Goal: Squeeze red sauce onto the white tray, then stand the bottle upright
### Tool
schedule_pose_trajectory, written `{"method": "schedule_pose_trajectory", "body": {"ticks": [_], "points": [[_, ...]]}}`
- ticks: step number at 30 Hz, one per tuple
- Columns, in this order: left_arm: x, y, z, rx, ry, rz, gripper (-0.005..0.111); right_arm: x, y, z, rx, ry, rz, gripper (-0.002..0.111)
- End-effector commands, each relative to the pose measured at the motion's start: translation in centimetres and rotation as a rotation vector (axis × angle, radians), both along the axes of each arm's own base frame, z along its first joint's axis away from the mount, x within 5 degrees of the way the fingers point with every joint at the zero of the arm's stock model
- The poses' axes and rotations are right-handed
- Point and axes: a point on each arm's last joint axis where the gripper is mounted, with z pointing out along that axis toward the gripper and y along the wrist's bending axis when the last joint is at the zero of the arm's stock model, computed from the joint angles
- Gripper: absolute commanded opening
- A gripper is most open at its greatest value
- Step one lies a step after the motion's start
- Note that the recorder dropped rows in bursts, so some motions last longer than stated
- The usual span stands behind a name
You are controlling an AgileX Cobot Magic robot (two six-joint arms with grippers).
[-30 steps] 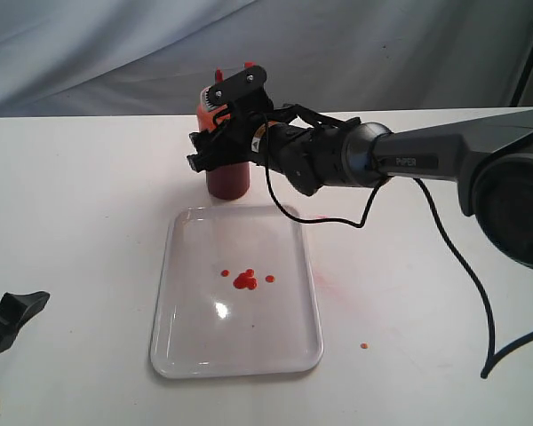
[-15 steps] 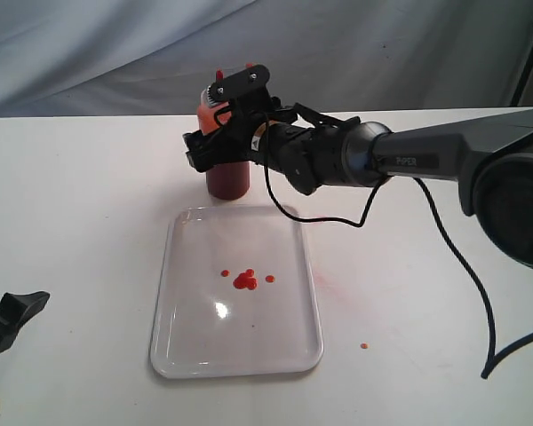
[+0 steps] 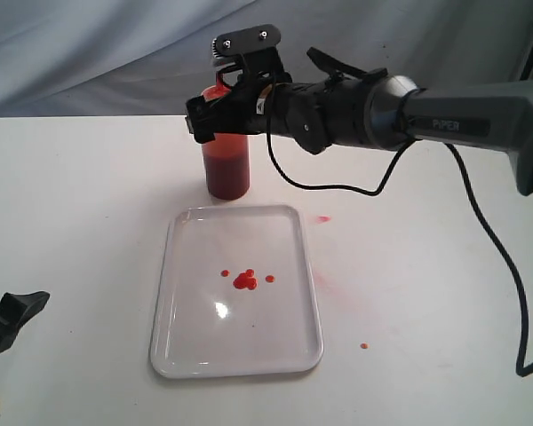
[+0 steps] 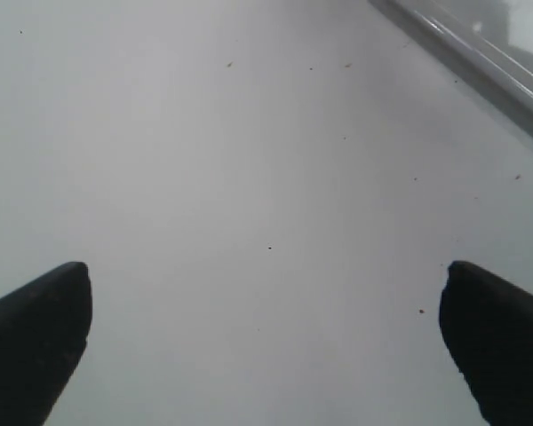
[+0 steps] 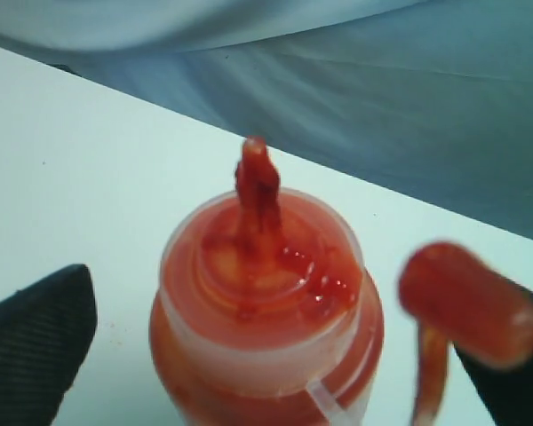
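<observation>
The bottle (image 3: 226, 169) stands upright on the table just behind the white tray (image 3: 188, 342), with dark red sauce inside. My right gripper (image 3: 220, 87) is open and hovers at the bottle's top, its fingers apart from the sides. In the right wrist view the bottle (image 5: 266, 293) sits between the spread black fingers (image 5: 35, 328), nozzle (image 5: 256, 177) pointing up, and the tethered cap (image 5: 466, 302) hangs beside it. Small blobs of red sauce (image 3: 243, 280) lie in the middle of the tray. My left gripper (image 3: 9, 319) hovers open at the table's near left, holding nothing (image 4: 266, 328).
A red smear (image 3: 324, 218) and a small drop (image 3: 363, 345) mark the table right of the tray. A black cable (image 3: 338, 186) loops under the right arm. A grey cloth hangs behind the table. The tray's rim (image 4: 480, 53) shows in the left wrist view.
My right gripper has opened off the bottle and risen from its body to its top. The bottle stays standing. The left arm has not moved.
</observation>
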Motion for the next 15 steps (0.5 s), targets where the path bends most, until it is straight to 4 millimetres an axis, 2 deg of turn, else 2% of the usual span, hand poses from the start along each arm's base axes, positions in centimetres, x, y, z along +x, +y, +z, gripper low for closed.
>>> {"method": "schedule_pose_trajectory", "body": {"ticks": [1, 6, 15], "points": [[-0.1, -0.2, 0.1, -0.017, -0.005, 0.002, 0.105, -0.3, -0.2, 2.4, 0.047, -0.002, -0.019, 0.105], [-0.1, -0.4, 0.1, -0.031, -0.012, -0.011, 0.105, -1.3, -0.3, 4.1, 0.021, 0.034, -0.018, 0.105], [-0.1, -0.5, 0.2, -0.035, -0.018, -0.026, 0.105, -4.7, 2.3, 7.2, -0.088, -0.026, 0.118, 0.105]]}}
